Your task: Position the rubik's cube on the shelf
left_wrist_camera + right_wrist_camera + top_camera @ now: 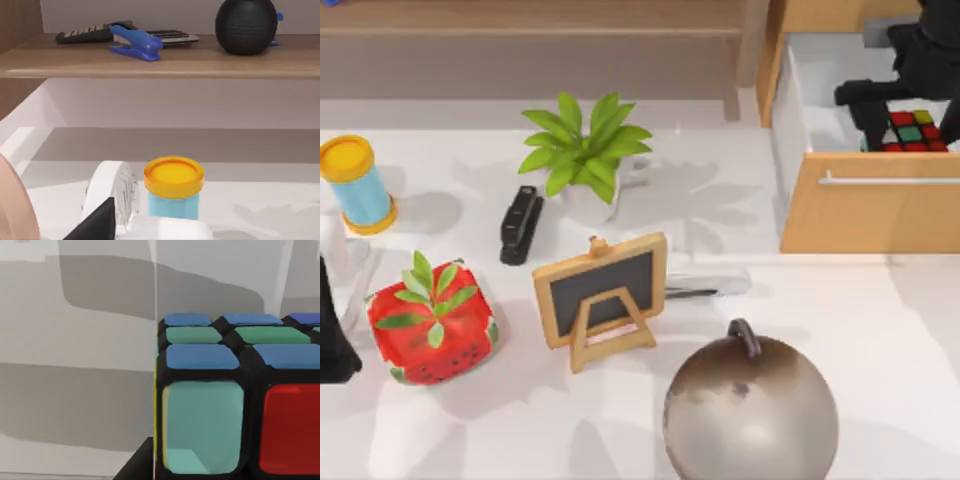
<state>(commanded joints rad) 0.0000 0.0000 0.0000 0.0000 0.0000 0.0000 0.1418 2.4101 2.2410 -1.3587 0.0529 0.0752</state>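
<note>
The right arm's dark body hangs over the open drawer point(840, 185) at the table's right, covering much of the rubik's cube point(912, 131) beneath it, so from above just a few top squares peek out: red, yellow, green and orange between black grid lines. The right gripper point(910, 112) sits right at the cube inside the white-walled drawer, but whether its fingers are spread or closed on the cube cannot be told, since the arm hides them. The right wrist view sits hard against the cube point(240, 400), showing blue and green squares on one face and pale teal and red on another, the far side cut off by the frame edge, with the drawer's white wall behind. The left arm point(332, 330) is parked at the table's left edge, mostly cut off, its pincer out of sight. The shelf point(530, 30) runs along the back of the table, well apart from the cube; in the left wrist view the shelf point(200, 62) carries a blue stapler point(136, 42), a dark keyboard-like item and a black round speaker point(246, 25).
</note>
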